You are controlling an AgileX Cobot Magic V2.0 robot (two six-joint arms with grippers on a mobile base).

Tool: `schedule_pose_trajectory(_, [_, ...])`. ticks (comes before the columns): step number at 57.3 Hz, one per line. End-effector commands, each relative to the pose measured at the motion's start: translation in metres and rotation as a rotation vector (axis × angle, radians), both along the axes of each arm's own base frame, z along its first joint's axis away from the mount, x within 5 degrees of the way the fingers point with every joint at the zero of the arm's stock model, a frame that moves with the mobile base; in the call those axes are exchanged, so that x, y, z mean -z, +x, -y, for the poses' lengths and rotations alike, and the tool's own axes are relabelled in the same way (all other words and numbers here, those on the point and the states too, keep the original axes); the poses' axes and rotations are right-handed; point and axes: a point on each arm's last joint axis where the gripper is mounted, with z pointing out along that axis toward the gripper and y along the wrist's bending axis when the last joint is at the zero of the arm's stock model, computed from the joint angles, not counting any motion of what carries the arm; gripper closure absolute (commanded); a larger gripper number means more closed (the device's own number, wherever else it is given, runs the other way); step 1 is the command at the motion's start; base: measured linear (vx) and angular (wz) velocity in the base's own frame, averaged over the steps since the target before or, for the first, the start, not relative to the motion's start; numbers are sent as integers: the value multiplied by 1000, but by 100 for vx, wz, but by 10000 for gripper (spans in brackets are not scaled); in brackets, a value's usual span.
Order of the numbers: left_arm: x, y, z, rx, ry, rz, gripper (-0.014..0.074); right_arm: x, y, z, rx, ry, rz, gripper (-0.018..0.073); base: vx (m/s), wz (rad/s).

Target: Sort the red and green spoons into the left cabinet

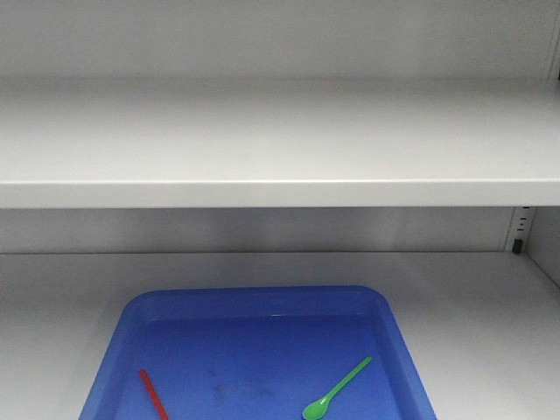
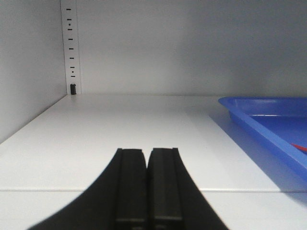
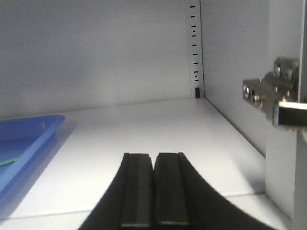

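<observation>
Both grippers, left and right, are seen with jaws pressed together, holding nothing. Red spoon and green spoon lie apart in a blue tray on the cabinet's lower shelf.

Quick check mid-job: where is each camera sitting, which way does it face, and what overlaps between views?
Front view: faces the cabinet shelf and looks down on the blue tray with the red spoon and green spoon; no robot parts show.
Left wrist: low on the lower shelf, facing the back wall; shut left claw in front.
Right wrist: same, right side; shut right claw and a hinge.
Shared: all three see the tray.
</observation>
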Motion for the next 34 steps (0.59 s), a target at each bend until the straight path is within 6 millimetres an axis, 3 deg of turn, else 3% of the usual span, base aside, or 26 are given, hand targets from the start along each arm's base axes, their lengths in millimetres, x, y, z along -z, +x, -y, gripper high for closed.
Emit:
schedule_pose_trajectory(1, [-2,-2,-1,-6,-11,77,597,-6,-1,-1,-13,-5,119,562,0,0])
schedule_pose_trajectory(9, [-2,-1,-1,-6,-11,76,597,9,2,-2,-22,-3,133,562,0,0])
schedule_pose_trajectory(34, [-2,-1,-1,-6,-11,76,597,19,2,-1,-9,-9,20,562,0,0])
